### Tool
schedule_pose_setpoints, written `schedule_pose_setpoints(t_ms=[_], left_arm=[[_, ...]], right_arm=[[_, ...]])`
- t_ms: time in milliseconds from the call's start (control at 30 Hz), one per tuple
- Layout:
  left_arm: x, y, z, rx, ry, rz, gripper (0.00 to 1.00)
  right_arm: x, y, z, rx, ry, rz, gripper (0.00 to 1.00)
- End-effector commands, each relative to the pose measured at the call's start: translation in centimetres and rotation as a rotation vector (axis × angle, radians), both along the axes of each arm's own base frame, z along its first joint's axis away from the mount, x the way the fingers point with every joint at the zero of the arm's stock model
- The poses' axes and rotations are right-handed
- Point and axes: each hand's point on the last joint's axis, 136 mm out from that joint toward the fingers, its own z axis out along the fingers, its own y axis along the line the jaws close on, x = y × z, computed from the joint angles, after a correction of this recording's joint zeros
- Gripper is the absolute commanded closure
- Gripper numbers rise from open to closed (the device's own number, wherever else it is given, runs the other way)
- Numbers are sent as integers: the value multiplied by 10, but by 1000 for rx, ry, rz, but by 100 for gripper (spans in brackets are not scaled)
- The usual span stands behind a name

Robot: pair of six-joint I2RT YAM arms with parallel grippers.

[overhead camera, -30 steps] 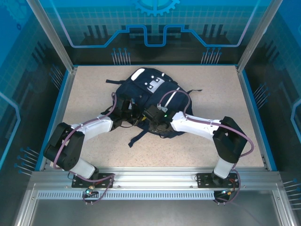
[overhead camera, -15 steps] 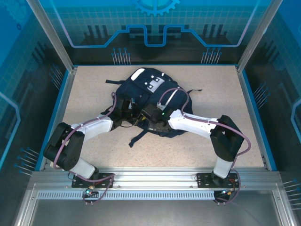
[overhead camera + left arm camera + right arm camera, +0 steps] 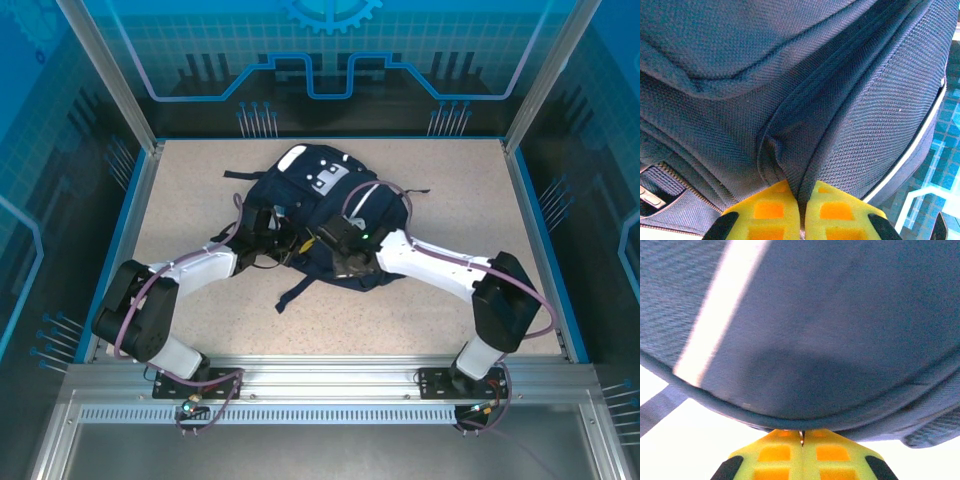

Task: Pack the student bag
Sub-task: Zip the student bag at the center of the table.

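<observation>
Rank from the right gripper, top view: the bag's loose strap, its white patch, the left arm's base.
From the right gripper:
1. loose strap, just left, on the table.
2. white patch, farther back.
3. left arm's base, near-left corner.

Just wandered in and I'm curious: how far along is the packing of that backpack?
Early, it seems. Done: the student bag lies on the table. In hand: the left pincer pinches a fold of its fabric; the right pincer is shut at the bag's rim, grip unclear. Left: opening and filling, probably.
</observation>
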Motion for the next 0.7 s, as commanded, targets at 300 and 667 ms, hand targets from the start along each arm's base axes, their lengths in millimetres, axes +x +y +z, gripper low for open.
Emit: schedule_pose_setpoints(t_ms=[300,667], left_arm=[[17,27,3,65,-37,47,99],[-22,79,13,127,-19,161,43]], right_arm=[[7,4,15,29,-1,229,100],[11,101,38,281,-13,470,100]])
